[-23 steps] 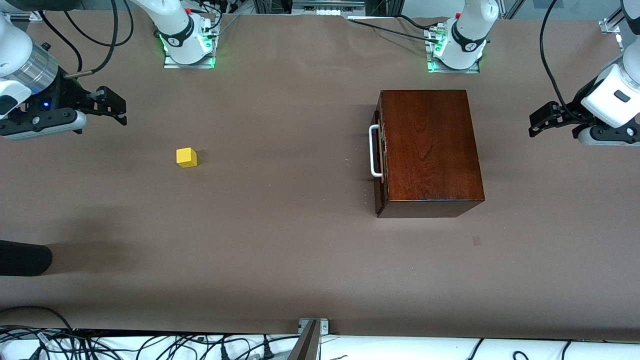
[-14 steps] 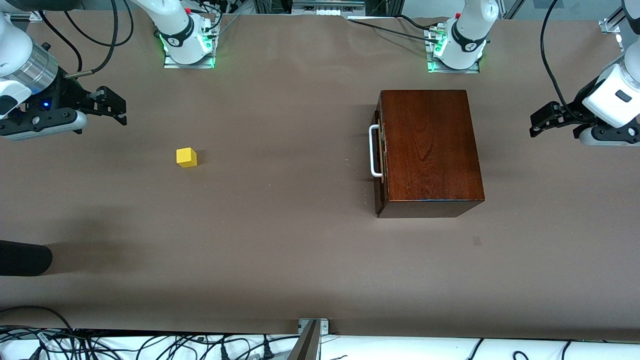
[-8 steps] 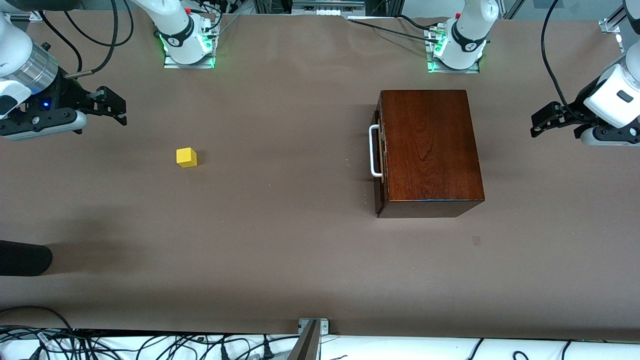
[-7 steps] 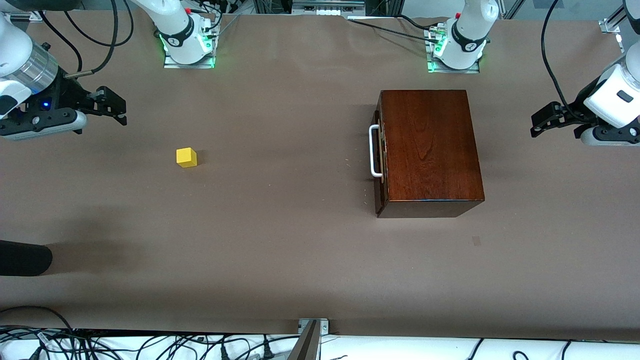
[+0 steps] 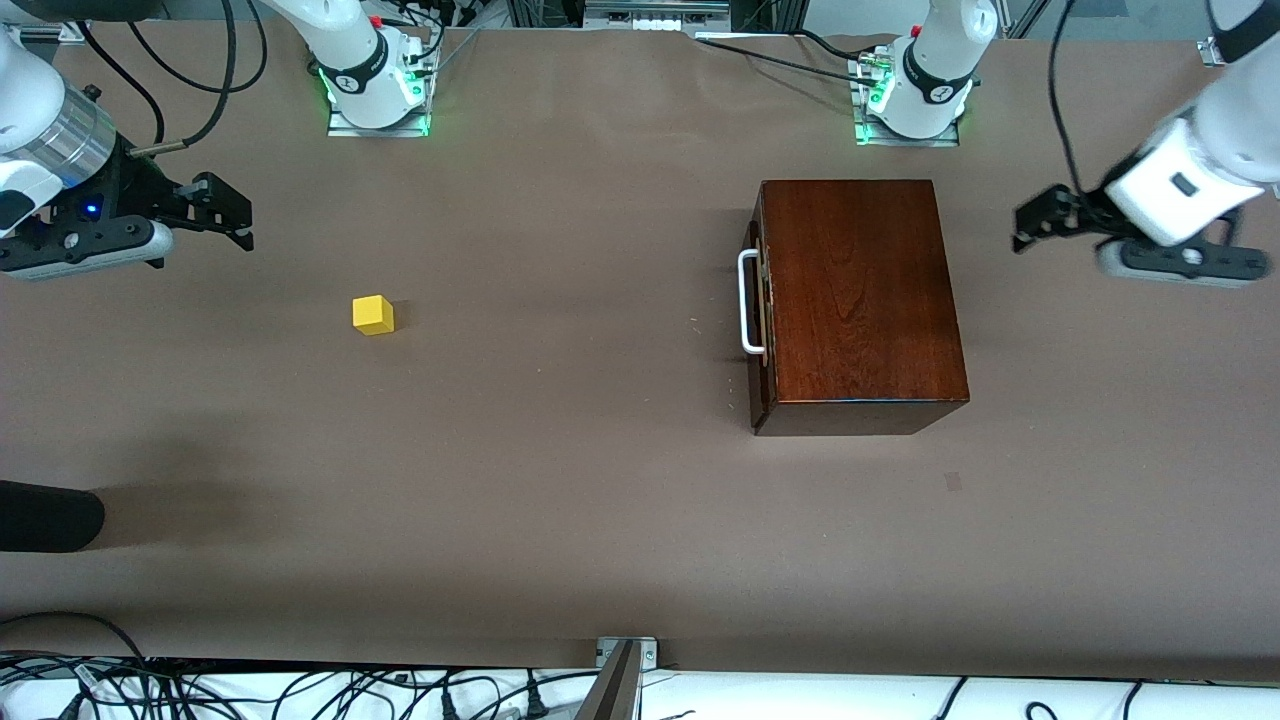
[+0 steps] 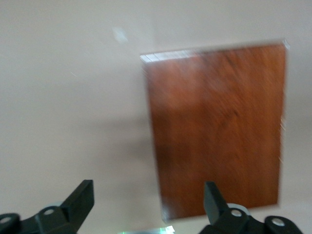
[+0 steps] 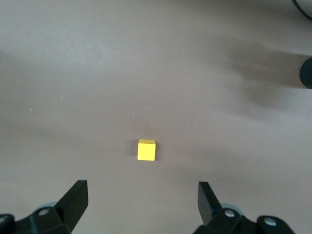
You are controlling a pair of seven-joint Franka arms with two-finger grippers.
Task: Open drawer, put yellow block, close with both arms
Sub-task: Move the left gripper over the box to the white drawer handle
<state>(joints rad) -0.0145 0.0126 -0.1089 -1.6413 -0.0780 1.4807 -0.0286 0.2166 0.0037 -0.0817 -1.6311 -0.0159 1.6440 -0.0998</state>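
The dark mahogany box [image 5: 860,300] stands toward the left arm's end of the table, its drawer shut, with the white U-shaped handle [image 5: 747,302] facing the table's middle. The box also shows in the left wrist view [image 6: 217,126]. The yellow block [image 5: 373,315] lies on the table toward the right arm's end and shows in the right wrist view [image 7: 146,150]. My left gripper [image 5: 1032,225] is open and empty, in the air beside the box at the left arm's end. My right gripper [image 5: 225,212] is open and empty, in the air at the right arm's end of the table.
A brown cover lies over the table [image 5: 560,480]. A dark rounded object [image 5: 45,515] sticks in at the table's edge on the right arm's end, nearer to the front camera than the block. The arm bases [image 5: 375,85] stand along the back edge.
My left gripper has moved toward the box and a little up the front view. The right arm, the block and the box have not moved.
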